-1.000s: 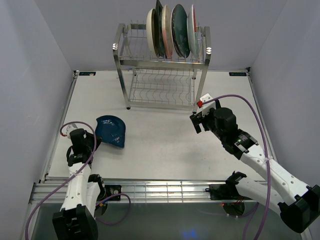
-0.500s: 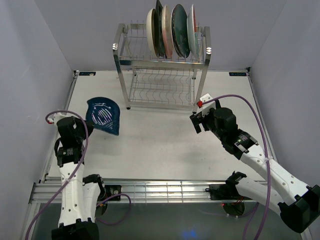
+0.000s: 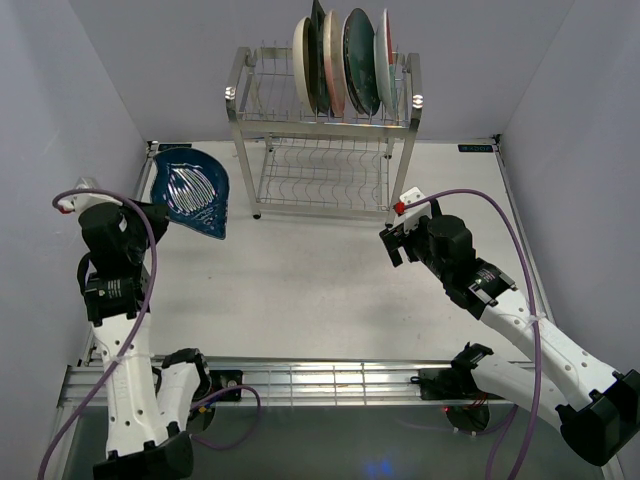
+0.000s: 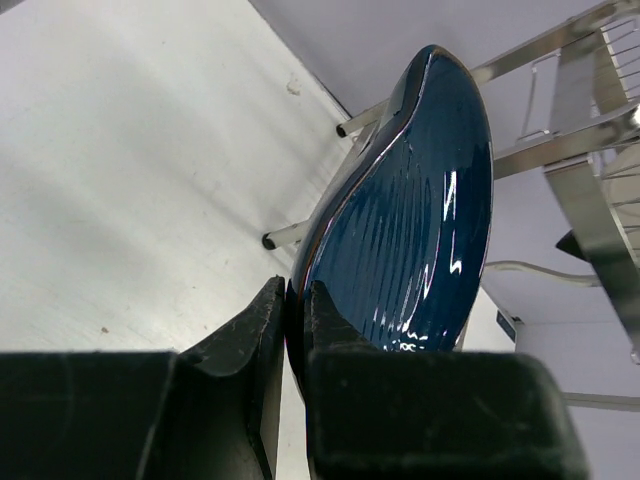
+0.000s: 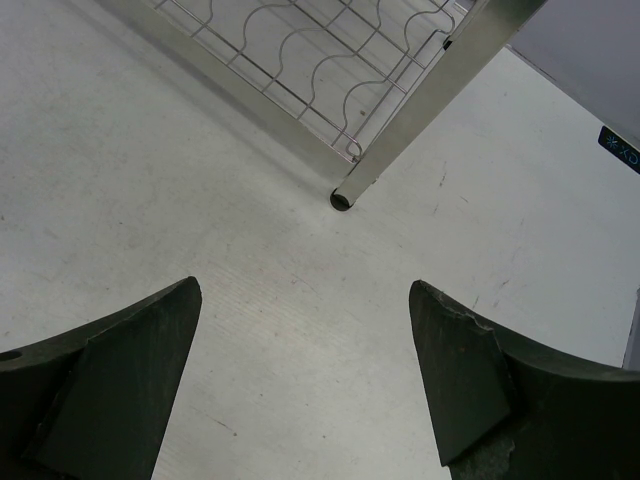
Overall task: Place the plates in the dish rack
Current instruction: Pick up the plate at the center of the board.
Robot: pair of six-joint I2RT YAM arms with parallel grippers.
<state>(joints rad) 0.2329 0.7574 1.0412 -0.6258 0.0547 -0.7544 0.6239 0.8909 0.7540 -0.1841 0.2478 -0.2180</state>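
Note:
My left gripper [image 3: 150,215] is shut on the rim of a dark blue plate [image 3: 190,192] and holds it in the air, tilted, left of the dish rack [image 3: 325,130]. In the left wrist view the fingers [image 4: 255,330] pinch the plate's lower edge, and the glossy ribbed plate [image 4: 410,220] stands up in front of the rack's legs [image 4: 300,234]. Several plates [image 3: 340,62] stand upright in the rack's top tier; its lower shelf holds none. My right gripper [image 3: 392,238] is open and empty, just right of the rack's front right leg [image 5: 342,198].
The rack stands at the back middle of the white table [image 3: 320,300]. Grey walls close in on the left, right and back. The right arm's purple cable [image 3: 500,215] loops over the table's right side.
My left gripper has lifted the dark blue plate off the table and carried it up and back to the left, tilting it more upright. The right arm has not moved.

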